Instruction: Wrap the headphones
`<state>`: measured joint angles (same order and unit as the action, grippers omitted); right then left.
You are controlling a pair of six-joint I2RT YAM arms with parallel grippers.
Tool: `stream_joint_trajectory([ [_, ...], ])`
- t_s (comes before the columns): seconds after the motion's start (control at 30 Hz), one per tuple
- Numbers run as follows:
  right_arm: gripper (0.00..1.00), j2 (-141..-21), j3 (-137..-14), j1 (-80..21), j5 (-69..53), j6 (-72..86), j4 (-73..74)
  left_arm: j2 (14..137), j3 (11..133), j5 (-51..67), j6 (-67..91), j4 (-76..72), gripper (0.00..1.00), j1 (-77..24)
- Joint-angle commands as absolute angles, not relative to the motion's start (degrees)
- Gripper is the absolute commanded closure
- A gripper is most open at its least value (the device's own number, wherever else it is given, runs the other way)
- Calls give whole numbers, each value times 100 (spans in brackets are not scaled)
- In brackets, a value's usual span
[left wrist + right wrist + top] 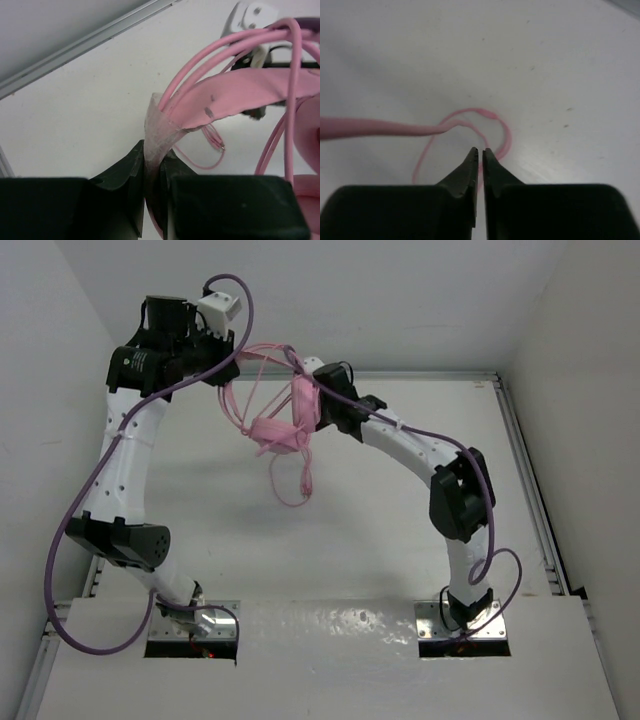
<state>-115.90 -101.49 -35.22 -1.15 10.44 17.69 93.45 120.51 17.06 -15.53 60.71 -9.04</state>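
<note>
The pink headphones [276, 430] hang above the table at the back between my two arms. Their headband [240, 95] runs to the right, and several turns of the thin pink cord [295, 75] loop over it. My left gripper [155, 155] is shut on the headband's middle, holding the headphones up; in the top view the left gripper [230, 368] is up and left of them. My right gripper [316, 382] sits right beside an earcup [305, 402]. In the right wrist view the right gripper [481, 150] has its jaws a slit apart with nothing between them. The cord's loose end [505, 132] curls on the table below.
The back wall's metal rail [90, 42] runs close behind the left gripper. Purple robot cables [90, 490] trail along both arms. A raised rail [525, 470] borders the table's right side. The white table [200, 510] stretches in front of the hanging headphones.
</note>
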Motion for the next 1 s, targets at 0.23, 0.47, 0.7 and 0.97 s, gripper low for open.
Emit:
stream_joint_trajectory([
  [0.23,100,-10593,-8536,-3147,226,2399,-244,9149,12024,1213,-1090,5563,100,-817],
  [0.47,100,-9941,-7560,-2716,229,2796,-1361,9176,11944,1424,-1230,5546,100,-782],
  [0.7,23,-9941,-7445,-2716,-1089,1767,-1512,9184,12014,1758,-1397,5485,100,-782],
  [0.97,10,-10432,-7715,-2716,-1705,1915,-2003,9237,12208,1924,-1389,5537,100,-782],
])
